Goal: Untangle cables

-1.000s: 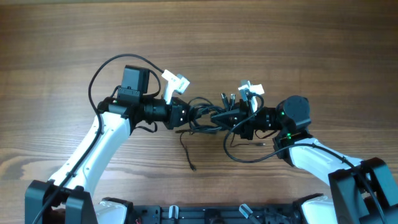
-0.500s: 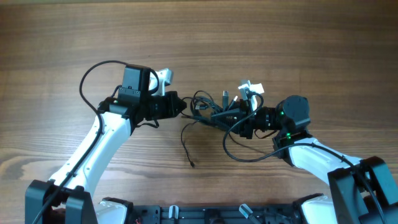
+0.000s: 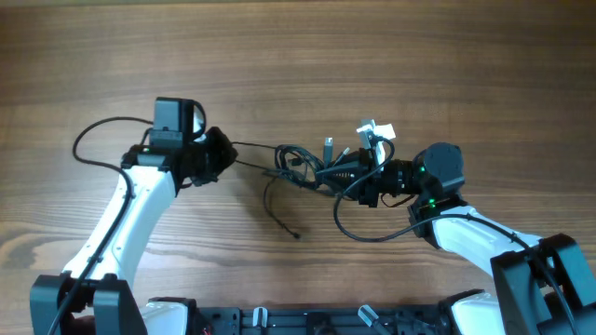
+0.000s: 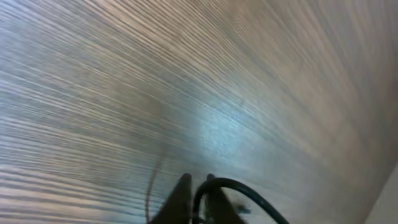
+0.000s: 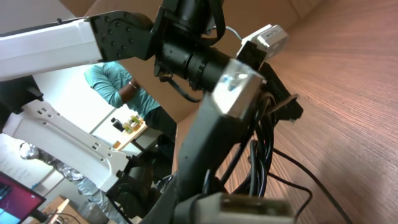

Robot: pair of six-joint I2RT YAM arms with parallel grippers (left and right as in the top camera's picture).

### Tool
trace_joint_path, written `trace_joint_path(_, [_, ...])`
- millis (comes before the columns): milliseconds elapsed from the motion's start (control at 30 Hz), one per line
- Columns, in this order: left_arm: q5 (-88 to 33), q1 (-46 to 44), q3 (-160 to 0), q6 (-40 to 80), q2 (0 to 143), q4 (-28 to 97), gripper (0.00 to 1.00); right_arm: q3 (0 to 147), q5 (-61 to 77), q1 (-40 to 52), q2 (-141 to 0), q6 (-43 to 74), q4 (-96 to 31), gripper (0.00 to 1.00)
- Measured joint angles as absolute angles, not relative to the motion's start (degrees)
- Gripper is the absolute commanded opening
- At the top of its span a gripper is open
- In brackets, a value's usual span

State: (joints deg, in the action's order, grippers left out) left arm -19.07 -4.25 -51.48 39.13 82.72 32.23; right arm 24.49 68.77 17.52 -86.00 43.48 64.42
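The cables (image 3: 303, 168) are a knotted bundle of thin black cords at the table's middle, with small plug ends (image 3: 328, 144) sticking up. Two strands run taut and leftward from the knot to my left gripper (image 3: 222, 154), which is shut on them. In the left wrist view the fingers (image 4: 184, 198) pinch a looping black cord (image 4: 245, 191) above the wood. My right gripper (image 3: 358, 173) is shut on the bundle's right side. In the right wrist view the dark fingers (image 5: 217, 143) clamp cords (image 5: 261, 155), with a USB plug (image 5: 249, 208) close to the lens.
A loose cord tail (image 3: 282, 216) trails toward the front from the knot and ends at a tiny plug (image 3: 297, 235). The right arm's own thicker cable (image 3: 372, 233) loops on the table. White tags (image 3: 375, 131) sit on the right wrist. The tabletop (image 3: 372, 56) is wood.
My left gripper has moved left, away from the bundle, and drawn two strands out taut. The knot has stretched leftward. The right gripper has kept its place.
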Motion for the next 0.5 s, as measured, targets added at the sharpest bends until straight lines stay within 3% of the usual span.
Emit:
trace_joint_path(300, [-13.15, -2.28, -51.48, 53.34, 82.72, 30.48, 0.04, 24.49, 69.25, 17.52, -86.0, 43.68, 64.6, 0.11])
trace_joint_path(400, [-13.65, -2.28, -51.48, 54.15, 82.72, 28.18, 0.04, 24.49, 69.34, 17.52, -85.97, 43.48, 62.94, 0.37])
trace_joint_path(500, [-20.08, -2.31, -51.37, 44.69, 82.74, 23.4, 0.04, 24.47, 67.61, 17.52, -85.91, 43.09, 57.08, 0.67])
